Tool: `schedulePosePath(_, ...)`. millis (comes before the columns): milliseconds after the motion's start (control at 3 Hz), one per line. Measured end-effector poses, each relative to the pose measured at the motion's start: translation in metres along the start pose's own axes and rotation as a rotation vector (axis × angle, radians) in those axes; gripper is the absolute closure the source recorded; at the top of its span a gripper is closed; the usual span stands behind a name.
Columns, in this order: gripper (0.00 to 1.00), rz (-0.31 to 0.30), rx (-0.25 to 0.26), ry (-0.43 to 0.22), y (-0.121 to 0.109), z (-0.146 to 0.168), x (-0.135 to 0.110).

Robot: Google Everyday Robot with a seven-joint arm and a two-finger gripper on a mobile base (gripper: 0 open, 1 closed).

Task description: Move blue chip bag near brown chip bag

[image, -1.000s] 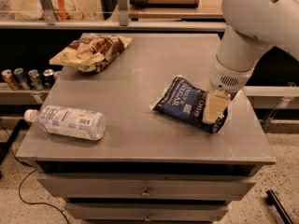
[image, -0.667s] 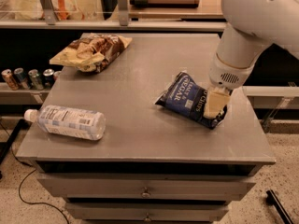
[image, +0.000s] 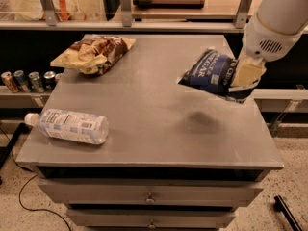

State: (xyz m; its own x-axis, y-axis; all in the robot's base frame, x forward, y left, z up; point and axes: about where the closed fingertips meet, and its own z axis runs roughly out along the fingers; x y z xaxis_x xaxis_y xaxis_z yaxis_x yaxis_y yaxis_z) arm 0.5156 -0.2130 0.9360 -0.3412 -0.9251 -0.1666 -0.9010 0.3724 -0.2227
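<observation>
Okay, four drink cans (image: 36, 80) stand on the low shelf left of the grey metal table (image: 144, 134). One clear plastic water bottle (image: 70, 126) lies on its side at front left. One wrinkly brown-and-cream chip bag (image: 94, 54) sits at back left. One glossy dark navy chip bag (image: 211, 72) with white lettering hangs tilted above the table's right side, off the surface, shadow beneath. One cream-fingered gripper (image: 246, 76) is clenched on its right end, well apart from the brown-and-cream bag.

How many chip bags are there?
2. The brown chip bag lies on the table, far left; the blue chip bag hangs above its right side, held by the gripper.
</observation>
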Motion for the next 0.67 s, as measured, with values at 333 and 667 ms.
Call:
schedulePosePath(333,1.00,-0.020,0.083,-0.067,-0.0051,-0.0601,0.0025)
schedulePosePath(667,1.00,-0.024,0.094,-0.076,-0.0076,-0.0642,-0.0002)
